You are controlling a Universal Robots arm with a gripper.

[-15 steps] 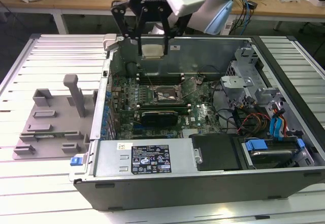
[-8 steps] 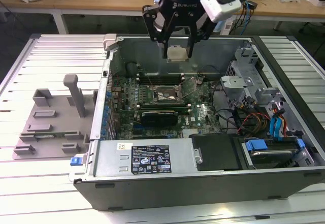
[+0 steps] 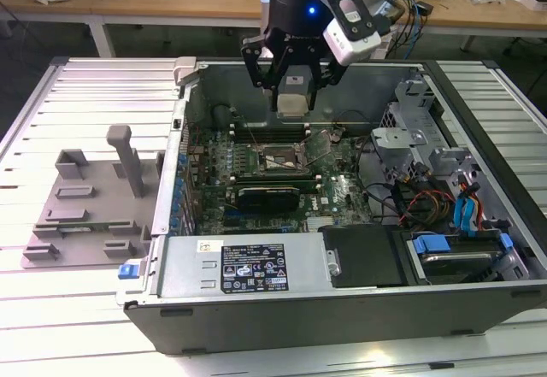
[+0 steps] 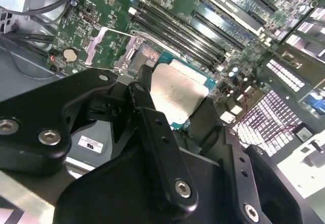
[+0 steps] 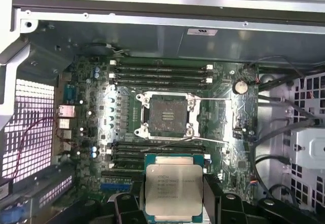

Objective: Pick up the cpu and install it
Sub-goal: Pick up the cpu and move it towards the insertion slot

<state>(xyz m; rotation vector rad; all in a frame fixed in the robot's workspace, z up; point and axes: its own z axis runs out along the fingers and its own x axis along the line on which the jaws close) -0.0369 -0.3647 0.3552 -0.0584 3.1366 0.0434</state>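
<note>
My gripper point(image 3: 292, 97) hangs above the open computer case, shut on the cpu point(image 3: 293, 95), a flat square chip with a silver metal top. In both wrist views the black fingers clamp the cpu point(image 4: 180, 94) point(image 5: 174, 191) by two opposite edges. The empty dark socket point(image 5: 167, 115) sits on the green motherboard with its metal frame around it. In the exterior view the socket point(image 3: 278, 161) lies below the gripper and toward the case's front, with its load plate point(image 3: 318, 146) tilted up. The cpu is held level in the air, apart from the socket.
A grey fixture plate point(image 3: 85, 206) with raised blocks lies at the exterior view's left, outside the case. Memory slots point(image 5: 160, 71) flank the socket. A power supply point(image 3: 256, 266), drive bays point(image 3: 457, 253) and loose cables point(image 3: 419, 197) crowd the case's front and right.
</note>
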